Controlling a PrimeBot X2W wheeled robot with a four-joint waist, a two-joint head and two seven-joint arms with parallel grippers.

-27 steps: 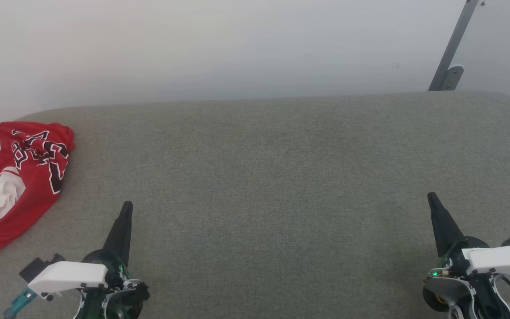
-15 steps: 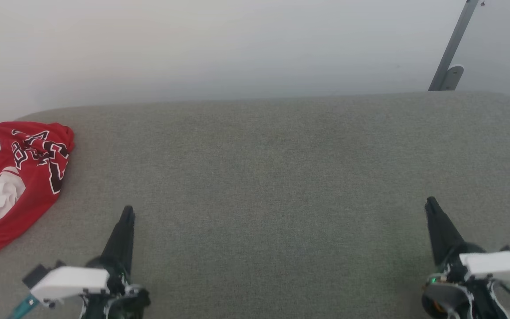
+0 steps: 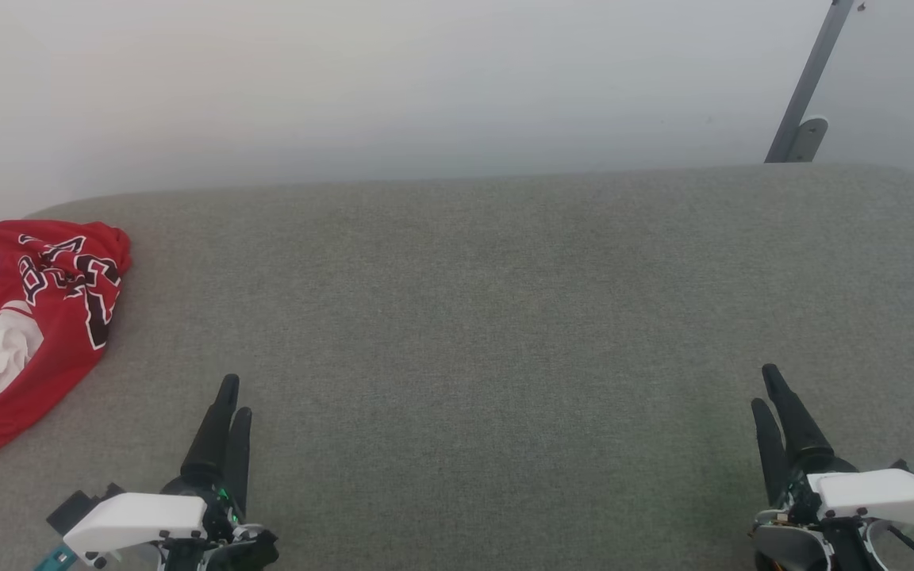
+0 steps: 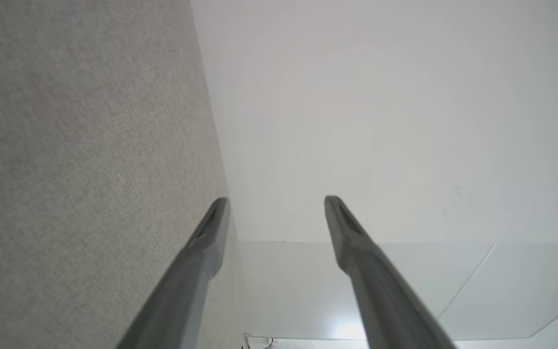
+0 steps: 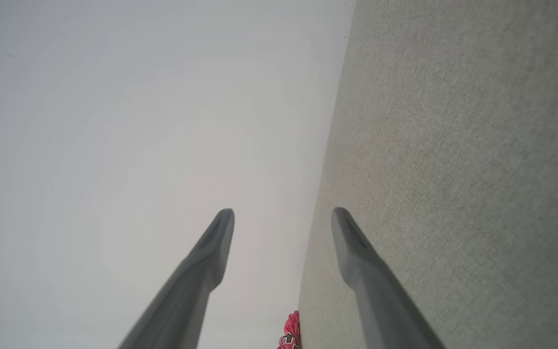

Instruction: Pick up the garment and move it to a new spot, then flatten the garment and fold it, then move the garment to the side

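We see the crumpled red jersey [image 3: 36, 333] lying at the far left edge of the grey desk [image 3: 457, 317]. Our left gripper [image 3: 236, 399] and right gripper [image 3: 763, 388] hover near the front edge with jaws spread, both empty and well apart from it.

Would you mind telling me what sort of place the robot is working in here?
Probably an indoor lab or test room: a broad grey fabric-covered table against a plain white wall, with a crumpled red jersey at its left end.
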